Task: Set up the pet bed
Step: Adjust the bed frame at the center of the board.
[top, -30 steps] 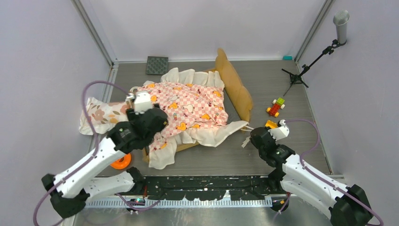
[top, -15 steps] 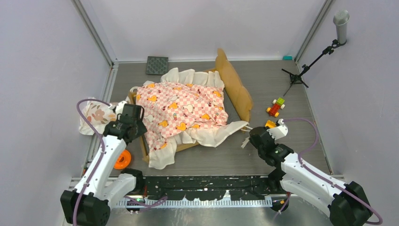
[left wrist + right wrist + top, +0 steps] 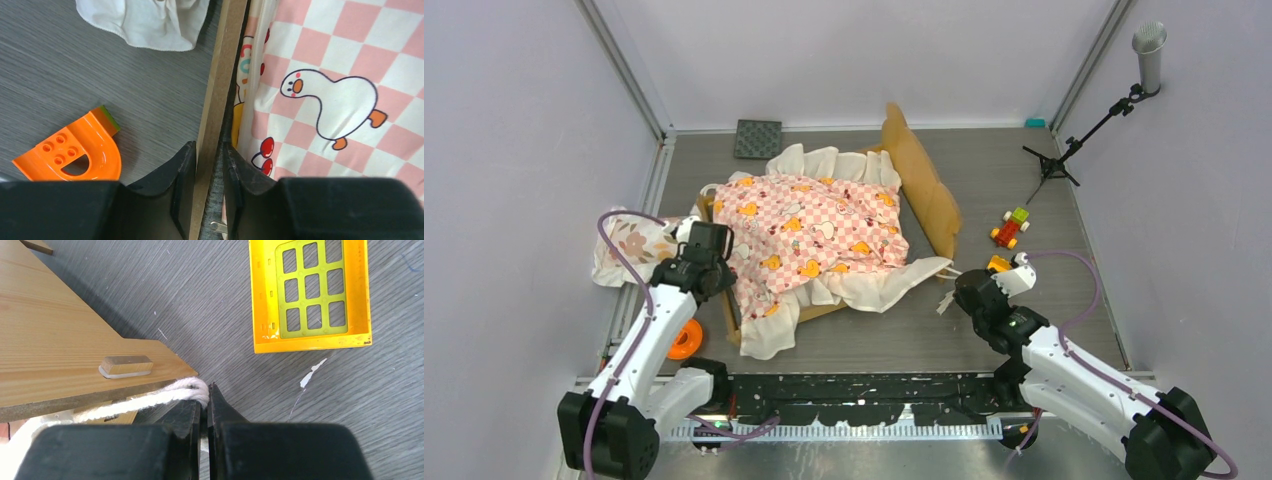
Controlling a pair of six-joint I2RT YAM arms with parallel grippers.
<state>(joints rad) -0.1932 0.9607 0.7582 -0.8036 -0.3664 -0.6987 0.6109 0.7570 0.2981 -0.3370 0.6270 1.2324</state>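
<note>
Grey tabletop (image 3: pixel 984 160) | left fingers (image 3: pixel 182 170) narrow astride pet bed (image 3: pixel 215 100) rail | right fingers (image 3: pixel 187 415) pinching cord (image 3: pixel 150 399)

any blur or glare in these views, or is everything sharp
Top external: soft even light, no glare, pet bed sharp. Left wrist: checkered sheet crisp, left hand a dark mass with little detail. Right wrist: yellow brick and white cord sharp, right hand equally dark.

I count one pet bed (image 3: pixel 924 190), one sheet (image 3: pixel 824 225), one pillow (image 3: pixel 629 245), one white cord (image 3: pixel 165 395), one grey mat (image 3: pixel 757 138), one toy car (image 3: pixel 1010 228), one orange brick (image 3: pixel 75 155) and one yellow brick (image 3: pixel 310 295).
</note>
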